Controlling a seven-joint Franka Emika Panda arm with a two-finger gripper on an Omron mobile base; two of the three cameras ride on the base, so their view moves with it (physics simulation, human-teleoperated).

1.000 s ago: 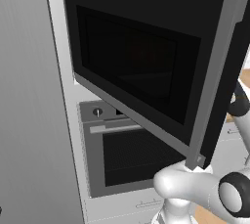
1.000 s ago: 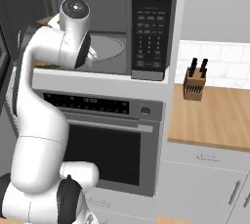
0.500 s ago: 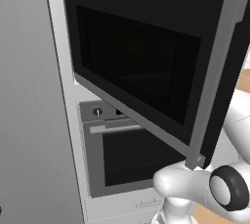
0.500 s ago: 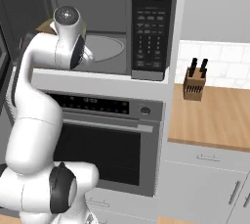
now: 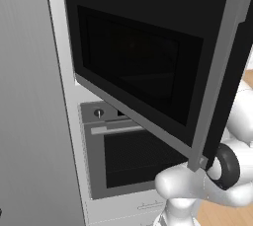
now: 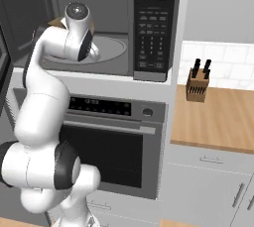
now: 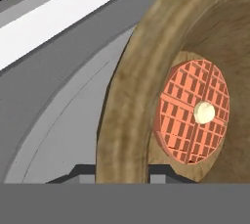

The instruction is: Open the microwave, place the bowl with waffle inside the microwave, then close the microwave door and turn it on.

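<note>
Clamping bowl (image 7: pixel 128 96) rim, jaws part-open.

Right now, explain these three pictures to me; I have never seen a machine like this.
It is a white robot arm on a driving base in a rendered kitchen. Two cameras ride behind it, left and right. The microwave door hangs open; the arm reaches into the microwave above the oven. The third camera sits on the hand: its gripper is clamped part-open on the rim of the bowl, which holds a waffle, over the turntable. A knife block stands on the counter.
</note>
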